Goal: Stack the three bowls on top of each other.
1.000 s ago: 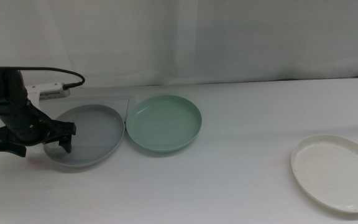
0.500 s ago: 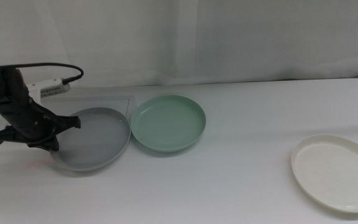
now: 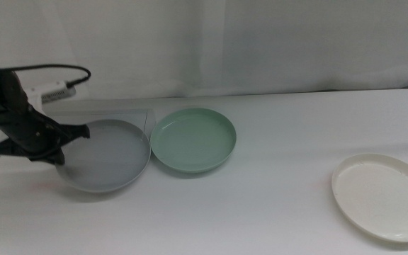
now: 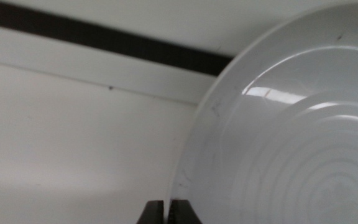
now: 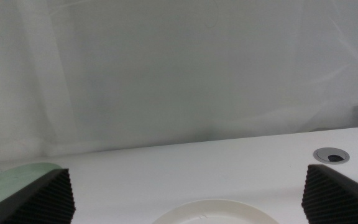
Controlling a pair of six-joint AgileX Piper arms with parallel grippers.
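My left gripper (image 3: pixel 61 145) is shut on the left rim of the grey bowl (image 3: pixel 108 154), holding that side up off the table so the bowl tilts. Its right edge meets the mint green bowl (image 3: pixel 193 139), which lies flat mid-table. In the left wrist view the two jaws pinch the grey bowl (image 4: pixel 291 137) at its rim, where my left gripper (image 4: pixel 166 213) closes. The white bowl (image 3: pixel 382 196) rests at the front right. My right gripper (image 5: pixel 188 183) stands open short of the white bowl (image 5: pixel 210 219), pointing level toward the back, and is out of the middle view.
A flat rectangular panel (image 3: pixel 122 113) lies behind the grey bowl, with the left arm's white wrist camera and its black cable (image 3: pixel 55 91) at the left. A cable hole (image 5: pixel 331 155) sits near the table's right edge. A white curtain closes the back.
The left gripper has risen and shifted slightly right with the grey bowl, tilting it more. The green bowl has been nudged a little to the right. The white bowl has not moved.
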